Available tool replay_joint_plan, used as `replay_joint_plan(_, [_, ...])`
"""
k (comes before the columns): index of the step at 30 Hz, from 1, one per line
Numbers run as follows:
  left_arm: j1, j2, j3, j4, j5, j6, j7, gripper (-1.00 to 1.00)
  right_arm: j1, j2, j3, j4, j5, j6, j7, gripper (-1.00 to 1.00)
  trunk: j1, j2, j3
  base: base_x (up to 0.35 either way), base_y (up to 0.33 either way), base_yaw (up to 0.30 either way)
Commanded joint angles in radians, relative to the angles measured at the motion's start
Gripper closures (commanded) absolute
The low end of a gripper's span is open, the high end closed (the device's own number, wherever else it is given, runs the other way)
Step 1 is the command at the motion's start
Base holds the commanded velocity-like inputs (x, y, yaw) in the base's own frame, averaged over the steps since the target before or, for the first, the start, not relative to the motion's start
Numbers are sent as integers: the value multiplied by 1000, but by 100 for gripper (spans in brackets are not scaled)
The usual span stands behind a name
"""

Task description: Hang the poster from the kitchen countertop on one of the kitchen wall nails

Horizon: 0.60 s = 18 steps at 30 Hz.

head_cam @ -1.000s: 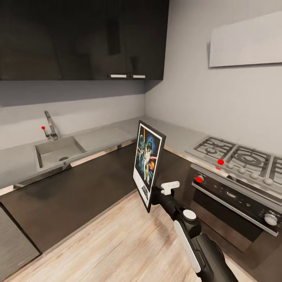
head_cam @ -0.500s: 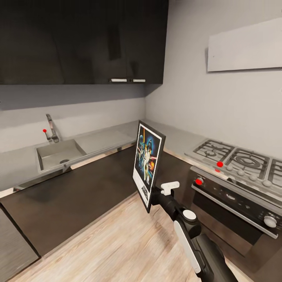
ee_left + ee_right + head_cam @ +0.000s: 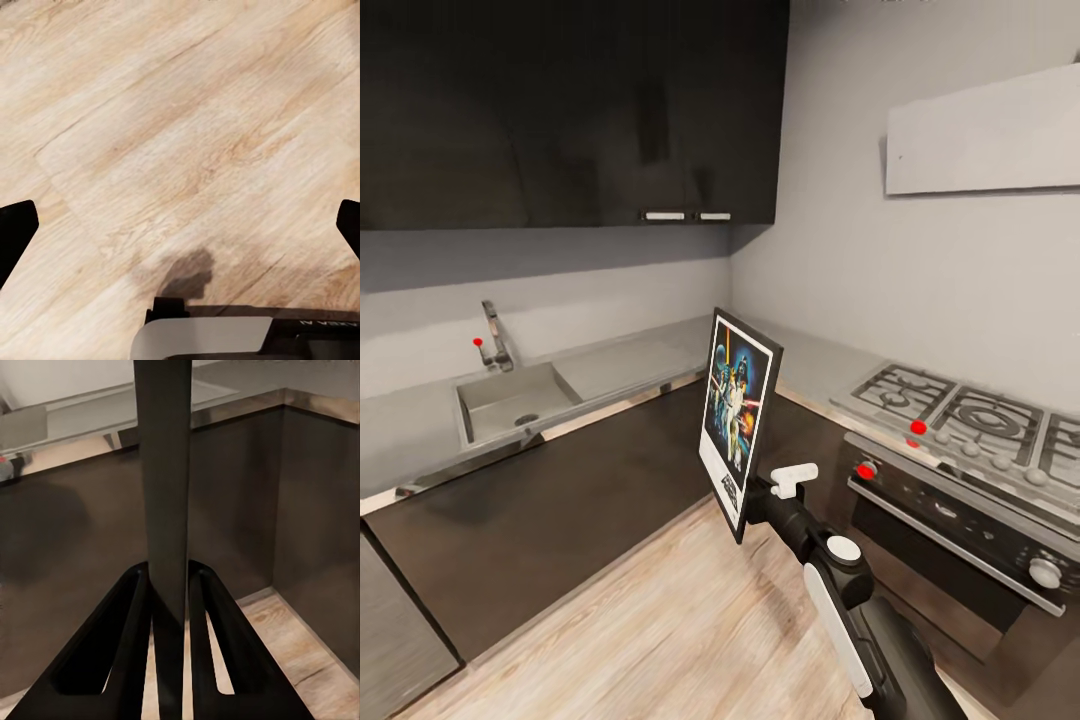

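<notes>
Between right pincer (image 3: 758, 497) fingers: black-framed, white-bordered upright Star Wars poster (image 3: 738, 418), pinched at lower edge, clear of pale grey glossy tabletop (image 3: 630, 352). Step: carrying. Next: locate wall nail.

Poster (image 3: 738, 420) had black frame, white border, colourful figures on dark blue, white bottom strip. Kitchen countertop (image 3: 630, 360) was pale grey, base cabinets (image 3: 560, 500) dark brown, wall cabinets (image 3: 560, 110) glossy black. Floor (image 3: 660, 620) showed light wood grain. Hob (image 3: 970, 415) was grey with red markers. Walls (image 3: 830, 220) were light grey.
</notes>
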Motion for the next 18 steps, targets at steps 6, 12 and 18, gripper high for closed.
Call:
replay_joint_plan(6, [0, 0, 3, -1, 8, 2, -10, -100, -1, 1, -1, -2, -9, 5, 5, 100, -23, 42, 18, 0, 0, 0])
replay_joint_plan(12, [1, 0, 2, 1, 8, 3, -10, -100, -1, 2, -1, -4, -10, 5, 5, 100, -46, 84, 37, 0, 0, 0])
replay_joint_plan(18, [0, 0, 3, 3, 8, 3, -10, -100, -1, 1, -1, -4, -10, 5, 5, 100, -69, 126, 56, 0, 0, 0])
